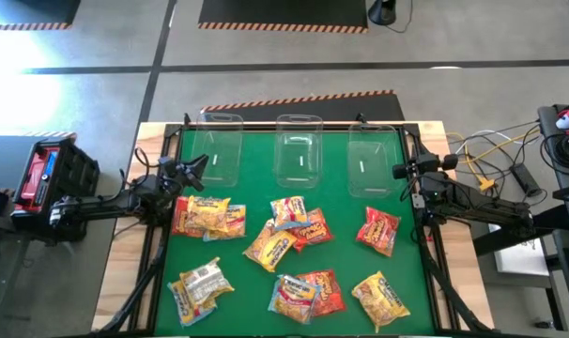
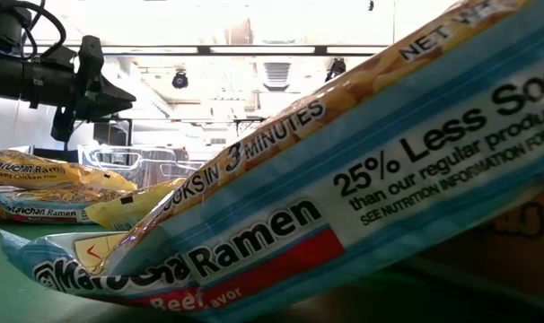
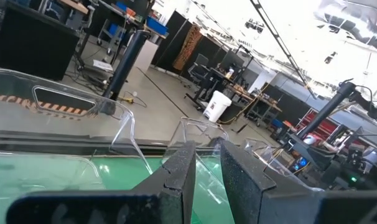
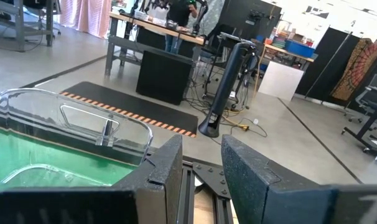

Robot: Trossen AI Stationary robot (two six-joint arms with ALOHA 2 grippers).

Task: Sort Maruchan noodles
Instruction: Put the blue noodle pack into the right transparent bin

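The Maruchan noodles (image 1: 289, 252) are scattered across the bench's (image 1: 341, 202) middle and near edge. Light, crinkly, brittle-filled packets are best pinched at an edge. Both the left pincer (image 1: 192, 169) and right pincer (image 1: 400, 171) are held partly open, empty.

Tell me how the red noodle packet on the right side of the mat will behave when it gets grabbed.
The red packet looks crinkly and glossy, so its wrapper will probably slip and buckle. It lies flat and alone, so it shouldn't roll. The noodle block inside likely keeps it fairly stiff, though brittle.
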